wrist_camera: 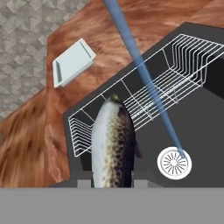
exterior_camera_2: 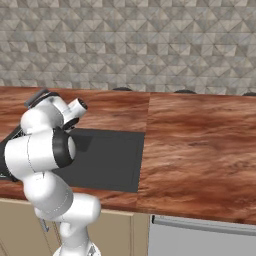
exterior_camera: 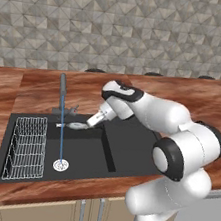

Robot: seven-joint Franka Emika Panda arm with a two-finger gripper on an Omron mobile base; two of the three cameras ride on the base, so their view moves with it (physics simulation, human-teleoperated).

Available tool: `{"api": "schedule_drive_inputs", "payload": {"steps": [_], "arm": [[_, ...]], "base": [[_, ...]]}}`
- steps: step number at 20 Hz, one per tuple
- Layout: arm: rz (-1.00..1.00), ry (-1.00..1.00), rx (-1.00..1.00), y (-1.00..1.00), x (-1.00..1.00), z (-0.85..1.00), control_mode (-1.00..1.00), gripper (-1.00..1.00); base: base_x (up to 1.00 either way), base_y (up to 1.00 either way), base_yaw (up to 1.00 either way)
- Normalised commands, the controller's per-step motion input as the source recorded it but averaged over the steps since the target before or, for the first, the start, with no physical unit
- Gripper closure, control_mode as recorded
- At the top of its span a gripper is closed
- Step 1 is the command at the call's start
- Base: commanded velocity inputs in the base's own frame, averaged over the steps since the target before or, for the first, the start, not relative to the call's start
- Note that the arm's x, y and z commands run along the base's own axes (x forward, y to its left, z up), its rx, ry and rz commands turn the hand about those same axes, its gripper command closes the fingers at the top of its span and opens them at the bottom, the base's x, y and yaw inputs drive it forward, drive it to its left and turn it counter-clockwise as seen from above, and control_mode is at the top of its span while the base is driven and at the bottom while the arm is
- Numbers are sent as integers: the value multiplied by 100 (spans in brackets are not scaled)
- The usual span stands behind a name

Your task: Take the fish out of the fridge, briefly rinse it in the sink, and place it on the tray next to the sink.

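While the claw (exterior_camera: 86, 124) grips it, speckled fish (wrist_camera: 113, 146) overhangs black sink (exterior_camera: 125, 155).

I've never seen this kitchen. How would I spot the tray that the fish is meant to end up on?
Start at the black rectangular two-basin sink set in the reddish-brown wooden counter. Past the basin end that holds the white wire rack, a flat pale bluish-white rectangular tray lies on the wood. Unlike the open-wire rack, it is solid, low-rimmed, and outside the sink.
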Motion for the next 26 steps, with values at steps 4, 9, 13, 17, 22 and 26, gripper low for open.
{"api": "schedule_drive_inputs", "payload": {"steps": [4,9,13,17,22,26], "arm": [[4,-2,3,1,0,-11,-100,100],[4,-1,0,5,2,-26,-100,100],[3,-6,0,9,9,-21,-100,100],[0,-18,0,8,25,-9,-100,100],[0,-27,0,18,25,-4,-100,100],[0,-27,0,28,18,-2,-100,100]], "base": [[0,0,0],[0,0,0],[0,0,0],[0,0,0],[0,0,0],[0,0,0]]}}
